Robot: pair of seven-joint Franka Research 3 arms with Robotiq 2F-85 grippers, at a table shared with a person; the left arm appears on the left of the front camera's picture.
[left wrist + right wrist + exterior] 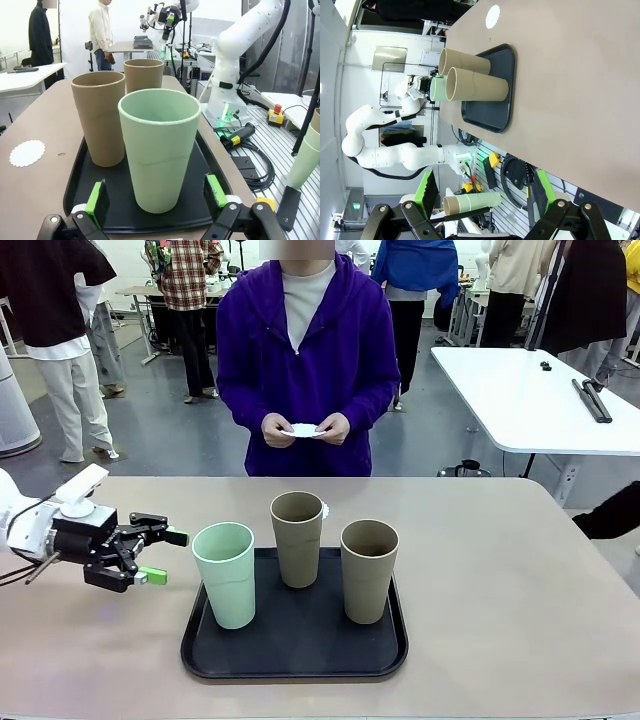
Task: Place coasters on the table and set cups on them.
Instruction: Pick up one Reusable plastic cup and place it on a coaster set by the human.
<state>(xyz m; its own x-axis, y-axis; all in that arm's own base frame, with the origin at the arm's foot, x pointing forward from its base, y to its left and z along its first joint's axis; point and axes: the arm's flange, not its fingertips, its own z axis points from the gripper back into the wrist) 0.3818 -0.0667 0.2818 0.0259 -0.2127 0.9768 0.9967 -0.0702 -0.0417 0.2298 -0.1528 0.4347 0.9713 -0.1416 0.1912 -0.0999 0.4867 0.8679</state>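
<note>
A pale mint cup (225,575) stands at the left edge of a black tray (295,650), with two taupe cups (298,538) (368,570) beside it. My left gripper (160,555) hovers open just left of the mint cup. In the left wrist view the mint cup (160,150) stands between and just beyond the green pads (95,197). One coaster (27,153) lies on the table (500,580) behind the tray. The person holds another coaster (305,430) in both hands. My right gripper (484,187) is open, off the table's near side, holding nothing.
A white table (540,400) stands at the back right with people beyond it. The right wrist view shows the tray (495,110) and the left arm (395,155) sideways. Spare cups (470,202) stand stacked below the table's edge near cables.
</note>
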